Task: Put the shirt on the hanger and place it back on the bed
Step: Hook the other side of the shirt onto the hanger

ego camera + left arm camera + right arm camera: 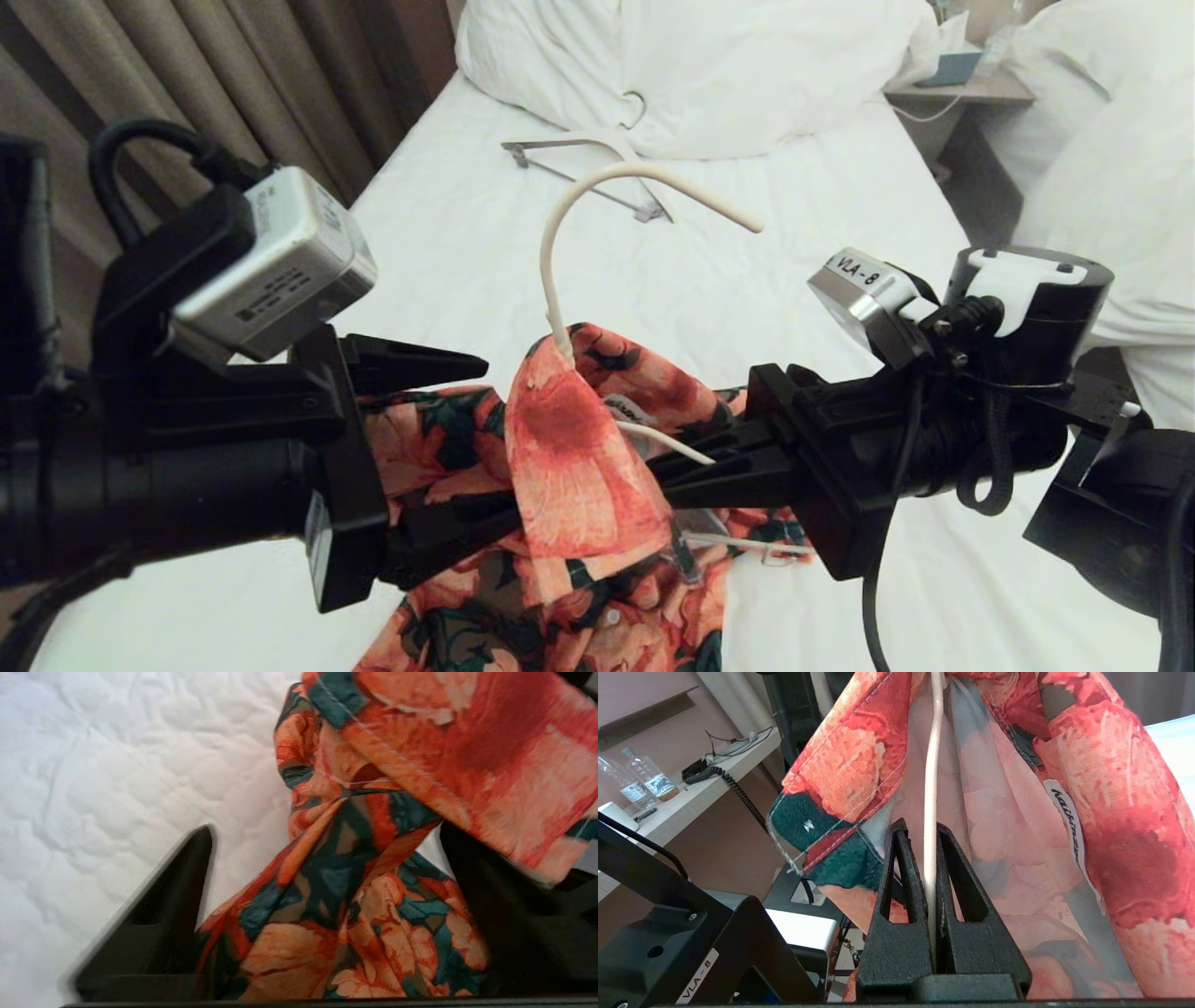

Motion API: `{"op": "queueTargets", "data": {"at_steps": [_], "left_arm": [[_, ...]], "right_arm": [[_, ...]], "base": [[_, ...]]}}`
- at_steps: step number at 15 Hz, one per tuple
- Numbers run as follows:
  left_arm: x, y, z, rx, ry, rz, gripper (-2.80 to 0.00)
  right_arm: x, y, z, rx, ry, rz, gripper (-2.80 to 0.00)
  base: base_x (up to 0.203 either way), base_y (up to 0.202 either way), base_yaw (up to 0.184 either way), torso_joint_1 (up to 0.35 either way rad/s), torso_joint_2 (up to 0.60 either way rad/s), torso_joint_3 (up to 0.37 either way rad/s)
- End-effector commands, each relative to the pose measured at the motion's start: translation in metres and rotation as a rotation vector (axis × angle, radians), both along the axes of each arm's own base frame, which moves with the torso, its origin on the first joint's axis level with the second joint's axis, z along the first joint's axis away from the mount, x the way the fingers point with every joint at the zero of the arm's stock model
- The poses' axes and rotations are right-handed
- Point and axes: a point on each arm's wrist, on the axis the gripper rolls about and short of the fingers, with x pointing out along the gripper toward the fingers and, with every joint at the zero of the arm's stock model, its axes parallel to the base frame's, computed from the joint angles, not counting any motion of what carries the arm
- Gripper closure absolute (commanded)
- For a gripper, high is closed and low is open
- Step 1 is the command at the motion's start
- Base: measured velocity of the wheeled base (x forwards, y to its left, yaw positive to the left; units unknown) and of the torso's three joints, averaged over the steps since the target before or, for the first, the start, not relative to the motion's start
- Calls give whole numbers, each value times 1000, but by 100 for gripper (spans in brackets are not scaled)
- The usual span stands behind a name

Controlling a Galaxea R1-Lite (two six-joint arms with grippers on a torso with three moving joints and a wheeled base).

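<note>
The shirt hangs bunched between the two grippers, above the near part of the bed. Its cloth is covered in big coral-orange flowers on dark green; the pale inside shows where a flap folds over at the front, and a small white neck label with dark lettering sits inside the collar. The lower folds trail down toward the white sheet at the near edge of the head view.

The hanger is thin and cream-white. Its curved hook rises out of the top of the shirt and arcs over to the right, while a slim wire arm pokes out of the cloth on the right side.

The right gripper comes in from the right, and its jaws are clamped together on the hanger's thin stem, with shirt fabric draped around them. The left gripper reaches in from the left with its jaws apart, and a twisted fold of the shirt lies between the two fingers; whether either finger presses the cloth is hard to say from the blurred wrist view.

Farther up the bed a thicker white hanger with a grey bar lies in front of the big white pillow.
</note>
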Motion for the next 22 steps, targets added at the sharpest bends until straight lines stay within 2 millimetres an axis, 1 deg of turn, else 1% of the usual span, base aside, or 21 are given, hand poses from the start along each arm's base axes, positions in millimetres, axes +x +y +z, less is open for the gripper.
{"op": "queueTargets", "data": {"at_steps": [1, 8, 12, 14, 17, 18, 20, 22], "left_arm": [[0, -1, -3, 8, 9, -9, 0], [-2, -2, -1, 1, 5, -17, 0], [-3, 0, 2, -9, -7, -15, 0], [-3, 0, 2, -10, -8, -13, 0], [-3, -1, 3, -18, -17, -15, 0], [-3, -1, 4, -23, -21, -15, 0], [-3, -1, 4, -27, -26, -14, 0], [-2, -1, 4, -25, -24, -14, 0]], "right_arm": [[0, 0, 1, 3, -5, 5, 0], [1, 0, 1, 7, -11, 1, 0], [1, 0, 5, 37, -53, -1, 0], [3, -2, 7, 46, -64, -10, 0], [3, -6, 5, 40, -59, -20, 0], [3, -6, 4, 40, -67, -18, -280], [-4, -8, 4, 51, -92, -5, -280], [-10, -12, 12, 48, -28, -8, -280]], "base": [[0, 0, 0, 0, 0, 0], [0, 0, 0, 0, 0, 0], [0, 0, 0, 0, 0, 0], [0, 0, 0, 0, 0, 0], [0, 0, 0, 0, 0, 0], [0, 0, 0, 0, 0, 0], [0, 0, 0, 0, 0, 0], [0, 0, 0, 0, 0, 0]]}}
